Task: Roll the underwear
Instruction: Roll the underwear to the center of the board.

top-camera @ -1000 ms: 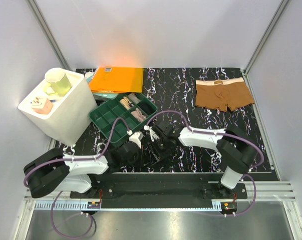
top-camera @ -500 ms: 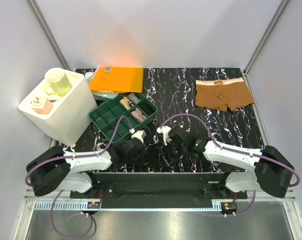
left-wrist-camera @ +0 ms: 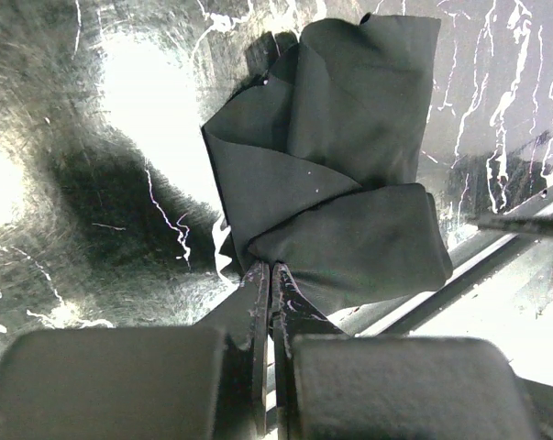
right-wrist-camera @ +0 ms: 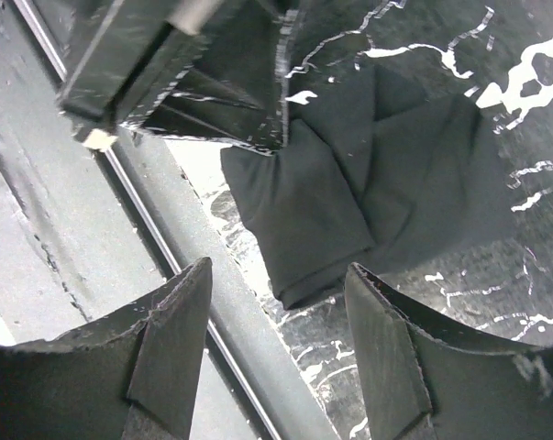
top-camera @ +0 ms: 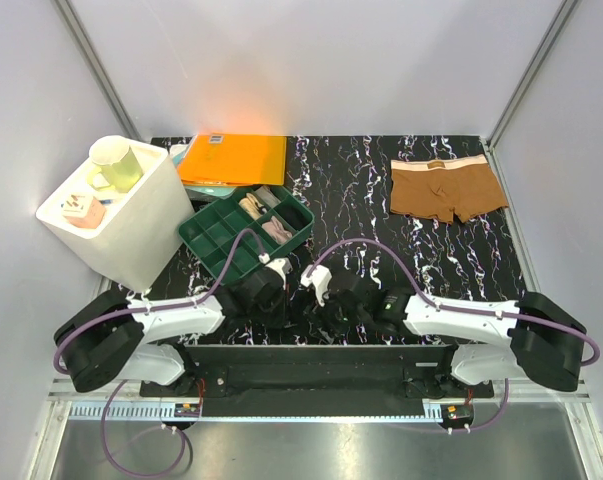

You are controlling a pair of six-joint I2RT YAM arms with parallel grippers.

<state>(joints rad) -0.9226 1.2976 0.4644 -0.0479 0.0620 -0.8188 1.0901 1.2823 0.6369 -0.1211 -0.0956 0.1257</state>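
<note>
Underwear — black, folded in a lump | left gripper shut tight, tips at its edge — hold unclear | right gripper wide open, empty, close by

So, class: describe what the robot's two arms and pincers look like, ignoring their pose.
The left arm and right arm have white links, black joints and a looping purple cable. The left pincer and right pincer have dark fingers.
</note>
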